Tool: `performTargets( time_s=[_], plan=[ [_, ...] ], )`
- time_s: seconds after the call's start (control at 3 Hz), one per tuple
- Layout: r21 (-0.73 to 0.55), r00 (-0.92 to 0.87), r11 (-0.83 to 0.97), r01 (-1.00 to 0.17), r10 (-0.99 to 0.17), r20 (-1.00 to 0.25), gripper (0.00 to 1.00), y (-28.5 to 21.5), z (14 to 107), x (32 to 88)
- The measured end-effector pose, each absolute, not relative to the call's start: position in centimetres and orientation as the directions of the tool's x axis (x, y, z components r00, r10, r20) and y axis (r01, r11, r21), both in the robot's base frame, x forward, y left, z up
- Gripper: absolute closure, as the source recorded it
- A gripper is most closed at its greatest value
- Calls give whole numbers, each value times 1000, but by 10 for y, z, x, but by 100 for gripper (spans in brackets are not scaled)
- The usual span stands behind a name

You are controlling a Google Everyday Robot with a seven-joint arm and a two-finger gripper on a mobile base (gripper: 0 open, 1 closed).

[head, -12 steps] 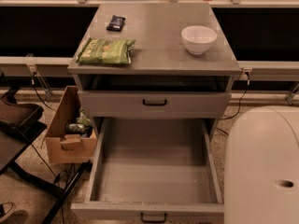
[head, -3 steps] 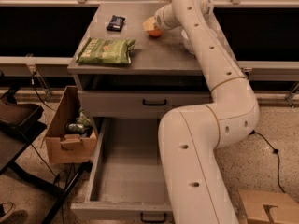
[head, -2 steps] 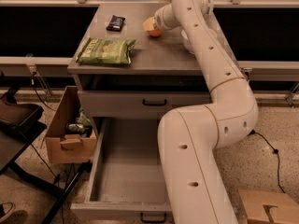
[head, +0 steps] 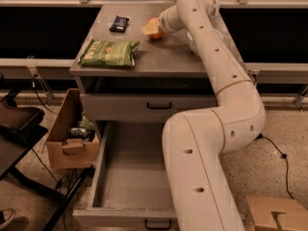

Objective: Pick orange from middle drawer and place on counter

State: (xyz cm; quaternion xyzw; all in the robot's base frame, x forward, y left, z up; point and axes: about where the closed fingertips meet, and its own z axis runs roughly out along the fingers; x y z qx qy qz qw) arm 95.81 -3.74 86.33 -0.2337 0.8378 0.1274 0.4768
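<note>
The gripper [head: 152, 29] is out over the back of the grey table [head: 163, 57], jaws open at the orange [head: 157, 32], which sits low at the tabletop just right of a small dark packet [head: 119, 23]. A green chip bag [head: 109, 53] lies nearer the front-left edge. Down below, the middle drawer [head: 130, 177] hangs pulled out, its grey floor showing beside the white arm.

Flat green snack bag [head: 109, 52], small dark packet [head: 119, 23] beyond it, my gripper [head: 152, 29] just right of that packet, open cardboard box [head: 67, 134] on the floor [head: 288, 129], black cable [head: 275, 149] at right.
</note>
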Motion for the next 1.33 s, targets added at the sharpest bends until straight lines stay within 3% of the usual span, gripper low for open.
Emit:
performTargets(
  time_s=[0.67, 1.0, 1.33],
  plan=[
    [-9, -438, 858, -514, -271, -857, 0, -45, 869, 954],
    [-8, -443, 857, -515, -275, -853, 0, -71, 891, 937],
    [-42, -487, 898, -438, -276, -829, 0, -154, 941, 895]
  ],
)
